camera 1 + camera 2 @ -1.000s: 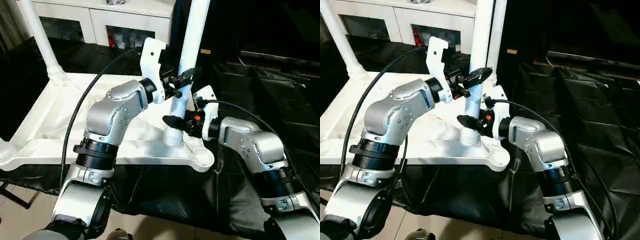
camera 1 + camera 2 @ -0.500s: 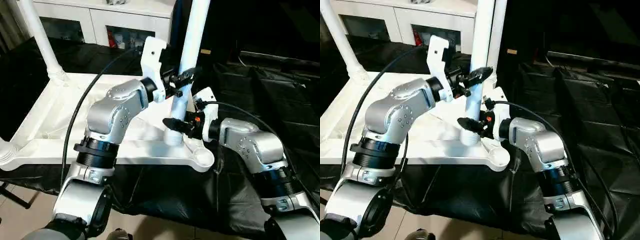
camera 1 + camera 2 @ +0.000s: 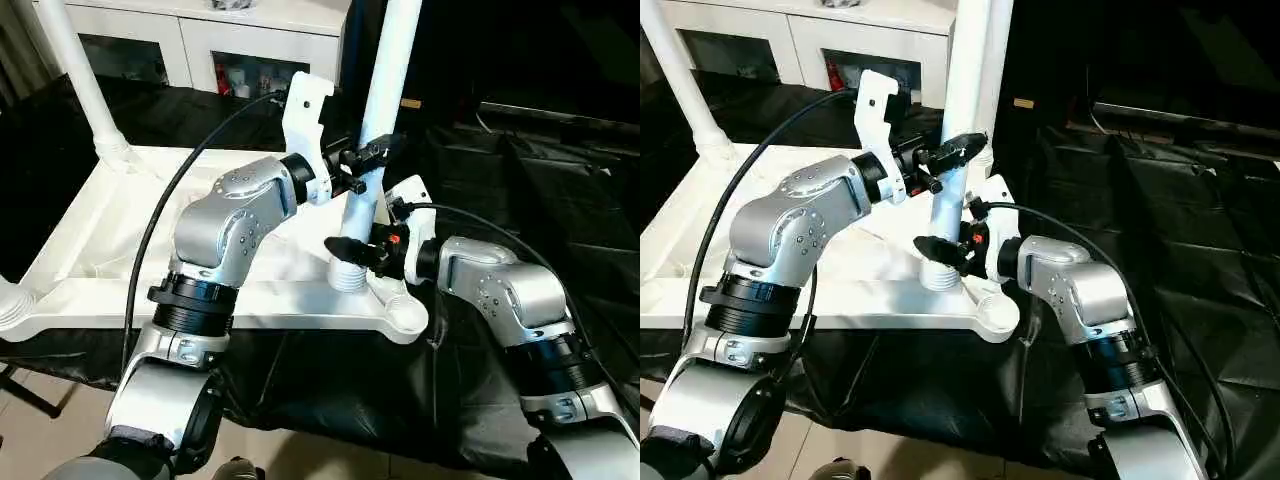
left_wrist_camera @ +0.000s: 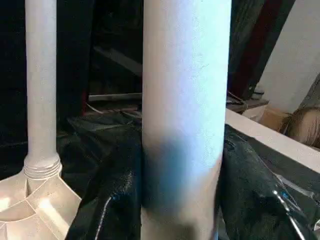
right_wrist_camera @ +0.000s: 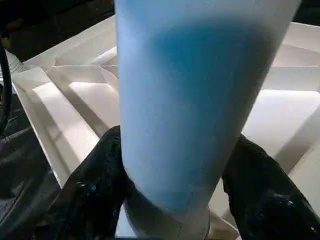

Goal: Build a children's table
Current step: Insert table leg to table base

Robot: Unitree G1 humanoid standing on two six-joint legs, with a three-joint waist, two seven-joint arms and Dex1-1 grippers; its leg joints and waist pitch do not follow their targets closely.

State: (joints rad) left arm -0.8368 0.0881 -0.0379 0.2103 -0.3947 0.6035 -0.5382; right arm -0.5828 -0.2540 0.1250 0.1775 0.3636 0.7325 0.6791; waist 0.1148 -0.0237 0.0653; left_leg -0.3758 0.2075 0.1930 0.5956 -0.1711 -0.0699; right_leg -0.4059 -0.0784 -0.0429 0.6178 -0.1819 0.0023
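The children's table top lies underside up on black cloth. A long white leg stands with its ribbed foot on the top, just left of the open round socket at the near right corner. My left gripper is shut on this leg partway up; in the left wrist view its black fingers hug the tube. My right gripper sits lower, close to the foot, open with the leg between its fingers. Another leg stands in the far left socket.
A third leg's base shows at the near left corner. A white glass-door cabinet stands behind the table. Crumpled black cloth covers the surface to the right. My left arm's black cable arcs over the top.
My right gripper's jaws have widened a little around the lower leg. The left gripper keeps its hold, and the leg has hardly moved.
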